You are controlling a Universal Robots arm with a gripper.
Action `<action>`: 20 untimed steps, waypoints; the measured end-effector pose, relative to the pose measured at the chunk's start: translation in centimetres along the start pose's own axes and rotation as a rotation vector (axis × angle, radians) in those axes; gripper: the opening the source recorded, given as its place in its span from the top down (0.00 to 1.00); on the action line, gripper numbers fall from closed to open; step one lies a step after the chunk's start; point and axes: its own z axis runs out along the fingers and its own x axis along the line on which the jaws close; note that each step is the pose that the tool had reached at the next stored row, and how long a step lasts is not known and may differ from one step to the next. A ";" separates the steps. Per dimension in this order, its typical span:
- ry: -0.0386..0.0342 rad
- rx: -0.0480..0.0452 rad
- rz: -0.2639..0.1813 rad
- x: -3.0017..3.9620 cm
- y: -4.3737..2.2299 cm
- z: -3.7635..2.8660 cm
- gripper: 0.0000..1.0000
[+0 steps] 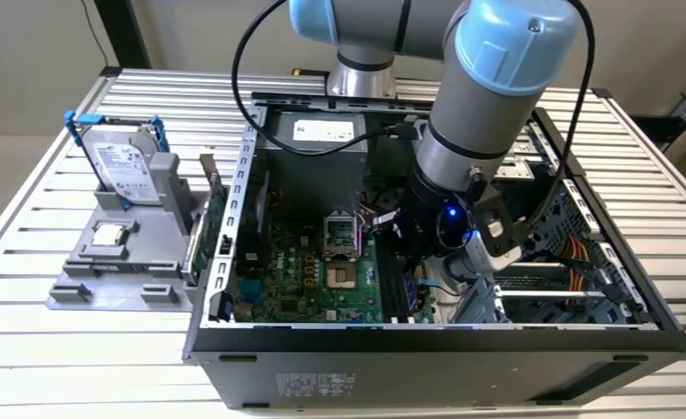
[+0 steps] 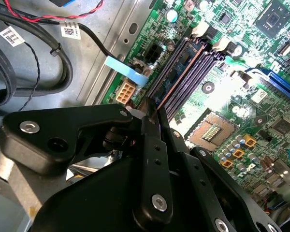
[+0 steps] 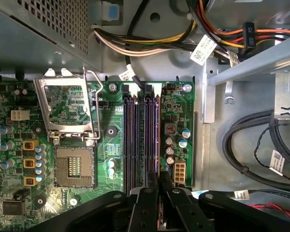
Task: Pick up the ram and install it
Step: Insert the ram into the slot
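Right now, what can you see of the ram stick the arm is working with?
In the second wrist view the ram is a thin, flat, narrow strip of bluish circuit board with a coppery long edge. It stands on edge, lined up along the long dark slots of the green motherboard. One end is pinched between the closed black fingertips of the gripper. The rest reaches away over the slot row. Whether it is fully pressed into a slot cannot be told.

You have a slatted metal bench (image 1: 40, 349); on it rest an open computer case (image 1: 436, 358) and, at the exterior view's left, a grey parts holder (image 1: 116, 292).
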 end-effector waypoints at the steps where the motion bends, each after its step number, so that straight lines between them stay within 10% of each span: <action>1: -0.0001 -0.0002 0.000 0.01 0.00 0.03 1.00; 13: -0.0011 -0.0006 0.001 0.02 0.01 0.47 1.00; 14: -0.0012 -0.0007 0.001 0.01 0.01 0.49 0.00; 20: -0.0011 0.0000 0.001 0.03 0.00 0.29 0.00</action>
